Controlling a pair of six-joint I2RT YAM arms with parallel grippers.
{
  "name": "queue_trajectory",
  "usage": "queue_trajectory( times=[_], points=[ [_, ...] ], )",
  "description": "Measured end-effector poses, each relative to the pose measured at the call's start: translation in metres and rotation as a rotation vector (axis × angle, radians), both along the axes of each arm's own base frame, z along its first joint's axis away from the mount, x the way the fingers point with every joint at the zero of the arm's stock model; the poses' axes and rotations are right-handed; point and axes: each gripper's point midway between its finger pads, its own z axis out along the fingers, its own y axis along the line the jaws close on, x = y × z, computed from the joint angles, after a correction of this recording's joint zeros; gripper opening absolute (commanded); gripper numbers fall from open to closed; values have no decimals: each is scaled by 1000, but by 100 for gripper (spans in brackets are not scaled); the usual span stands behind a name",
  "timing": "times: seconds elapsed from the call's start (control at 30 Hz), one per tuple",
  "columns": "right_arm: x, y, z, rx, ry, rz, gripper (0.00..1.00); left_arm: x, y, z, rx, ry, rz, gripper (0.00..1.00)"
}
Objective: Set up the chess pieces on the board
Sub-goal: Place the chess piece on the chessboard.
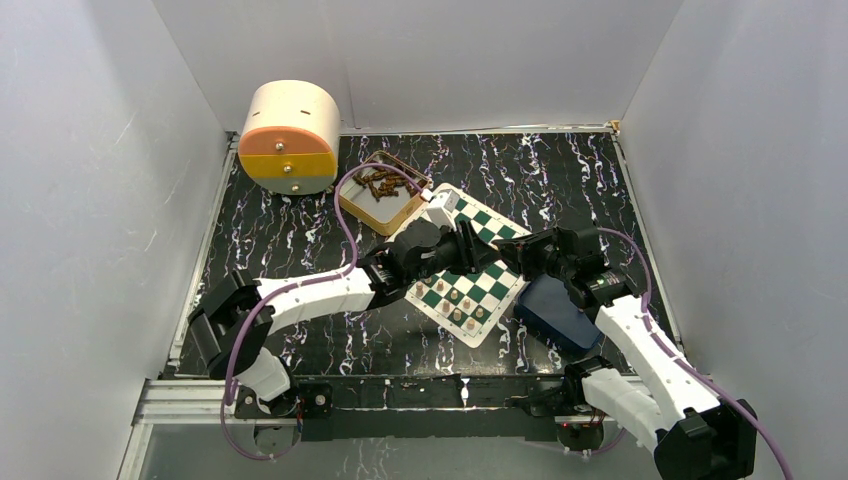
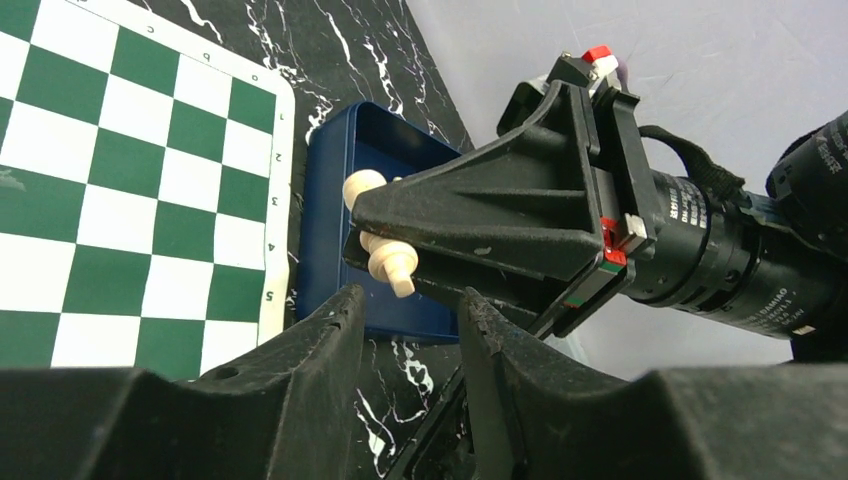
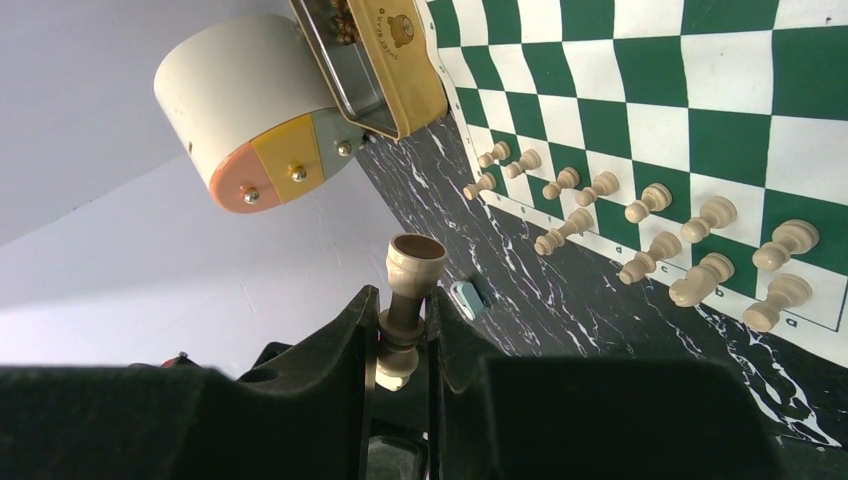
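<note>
Between the two fingers of my right hand (image 3: 402, 302) one light tan chess piece (image 3: 414, 262) is clamped, and one end of it stands out past the fingertips. My left hand (image 2: 412, 305) has its fingers a moderate way apart, with nothing between them. It points at the right hand, which hangs just in front of it. Both hands are above the board (image 1: 487, 287), near its middle. Two rows of chess pieces (image 3: 640, 215) stand on the board along the edge nearest to my arm bases. Just beside the right edge of the board lies a dark blue tray (image 2: 335, 190) on the black marbled tabletop (image 1: 560, 180). At the far left corner of the board sits a yellow tin (image 1: 385, 208) with dark pieces inside. Beyond the tin, farther from the board, is a round cream box (image 1: 290, 125).
</note>
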Motion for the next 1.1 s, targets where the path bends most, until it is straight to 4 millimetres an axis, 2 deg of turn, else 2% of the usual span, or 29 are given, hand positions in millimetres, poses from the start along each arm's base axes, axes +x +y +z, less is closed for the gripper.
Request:
queue_trajectory(
  times=[0.3,0.5,0.73,1.1],
  points=[
    [-2,4,0,-7,-3,6,17,7,1,0,16,-27,25,21],
    [-1,3,-2,-36,-18,5,20,9,3,-4,35,-34,36,0],
    [-2,4,-3,-71,-46,11,28,10,5,-7,54,-43,37,0],
    [-18,6,8,-98,-118,77,60,7,11,-1,93,-110,6,0]
  ],
)
